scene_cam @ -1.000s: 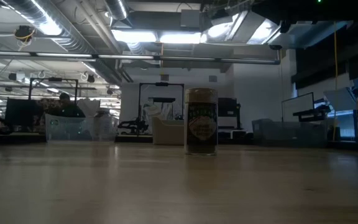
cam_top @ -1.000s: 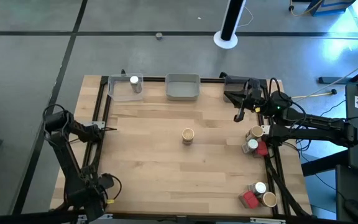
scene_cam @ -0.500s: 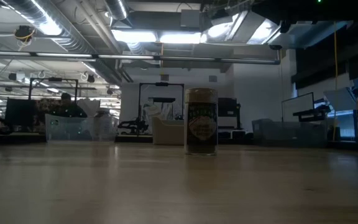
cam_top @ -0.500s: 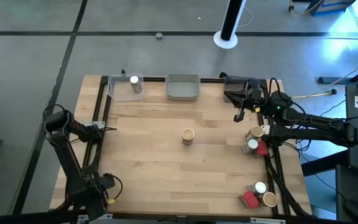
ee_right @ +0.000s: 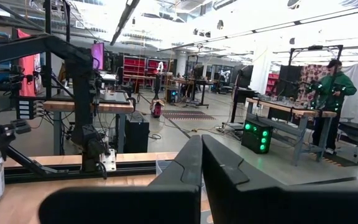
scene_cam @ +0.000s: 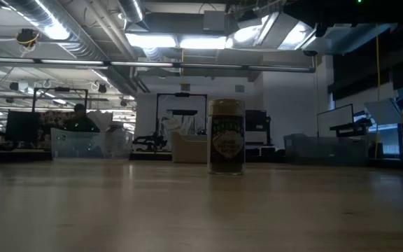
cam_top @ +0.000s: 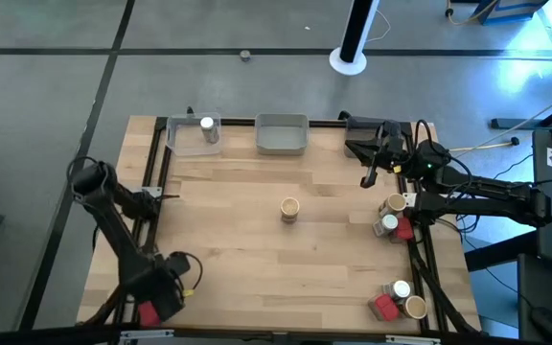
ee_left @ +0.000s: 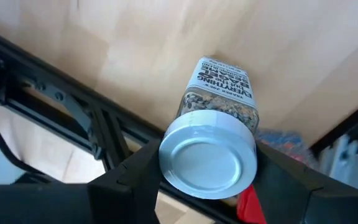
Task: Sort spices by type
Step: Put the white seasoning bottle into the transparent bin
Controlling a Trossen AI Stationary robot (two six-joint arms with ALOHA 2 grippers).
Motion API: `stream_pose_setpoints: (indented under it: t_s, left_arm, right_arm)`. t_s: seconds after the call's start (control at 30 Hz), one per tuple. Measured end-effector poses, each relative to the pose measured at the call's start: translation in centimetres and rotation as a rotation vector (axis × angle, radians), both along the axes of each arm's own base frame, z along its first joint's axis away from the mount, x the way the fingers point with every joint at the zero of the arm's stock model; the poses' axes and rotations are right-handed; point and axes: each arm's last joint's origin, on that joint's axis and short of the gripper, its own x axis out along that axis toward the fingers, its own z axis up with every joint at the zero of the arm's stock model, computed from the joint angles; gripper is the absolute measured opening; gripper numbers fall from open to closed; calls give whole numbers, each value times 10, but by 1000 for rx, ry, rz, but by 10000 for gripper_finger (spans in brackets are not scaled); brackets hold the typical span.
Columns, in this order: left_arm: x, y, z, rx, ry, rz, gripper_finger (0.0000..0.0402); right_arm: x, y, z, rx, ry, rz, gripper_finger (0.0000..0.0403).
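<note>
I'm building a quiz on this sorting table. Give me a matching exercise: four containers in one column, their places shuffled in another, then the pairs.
A. tan-brown cylindrical jar
B. white-capped round jar with printed label
C. second white-capped round jar
D. red blocky packet

1. inside the clear plastic tray
2. held in the left claw
3. alone at the wooden table's middle
4. at the table's lower-right corner in the high view

Pairs: A-3, B-2, C-1, D-4. The right claw waits at the right edge.
</note>
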Motion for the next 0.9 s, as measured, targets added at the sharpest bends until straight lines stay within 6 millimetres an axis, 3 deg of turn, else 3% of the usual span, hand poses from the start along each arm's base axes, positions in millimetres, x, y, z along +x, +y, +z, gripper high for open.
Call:
stream_pose_setpoints:
  t_s: [0.27,0.9]
  left_arm:
    - [31,33,9,-17,-70,33,196]
    - [91,125,9,76,-125,-148,194]
  right_arm:
    - [0,0,0,0,0,0,12]
    - [0,0,0,1,3,0,12]
